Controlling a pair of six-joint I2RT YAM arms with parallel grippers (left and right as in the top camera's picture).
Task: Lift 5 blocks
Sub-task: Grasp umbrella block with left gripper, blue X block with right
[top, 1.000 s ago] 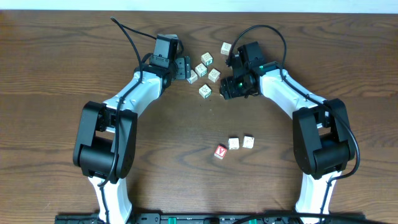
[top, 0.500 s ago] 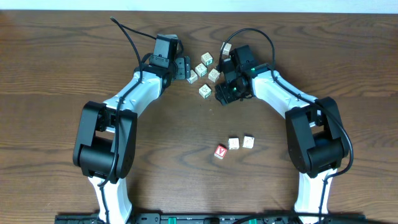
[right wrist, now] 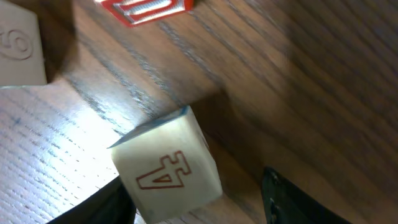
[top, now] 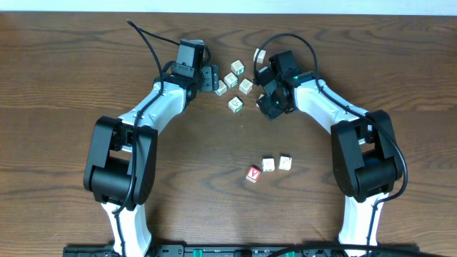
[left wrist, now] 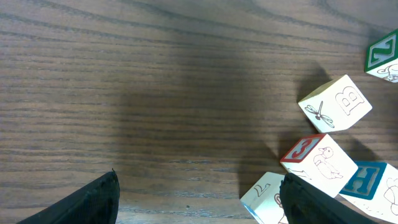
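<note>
A red-faced block point(top: 253, 173) and two cream blocks point(top: 268, 164) point(top: 285, 162) lie together at the table's front middle. My right gripper point(top: 267, 108) point(right wrist: 196, 190) is open beside the back cluster. Between its fingers sits a white block with a red 4 point(right wrist: 166, 171) and a bluish top edge. This block touches the left finger point(right wrist: 115, 202), with a wide gap to the right finger point(right wrist: 292, 199). From above, this block is hidden under the gripper. My left gripper point(top: 213, 78) point(left wrist: 202, 205) is open well above bare wood, with a block marked 7 point(left wrist: 266, 198) at its right finger.
Several pale printed cubes cluster between the grippers point(top: 235, 104) point(top: 245, 86) point(top: 230, 79). The left wrist view shows a B cube point(left wrist: 336, 102), a red-edged duck cube point(left wrist: 317, 163) and a blue H cube point(left wrist: 368, 180). A cube marked 6 point(right wrist: 18, 43) and a red-edged cube point(right wrist: 146, 9) lie beyond the right fingers.
My right gripper has shifted and turned beside the back cluster, its jaws a little narrower. The left arm and the cubes seen from above have not moved.
</note>
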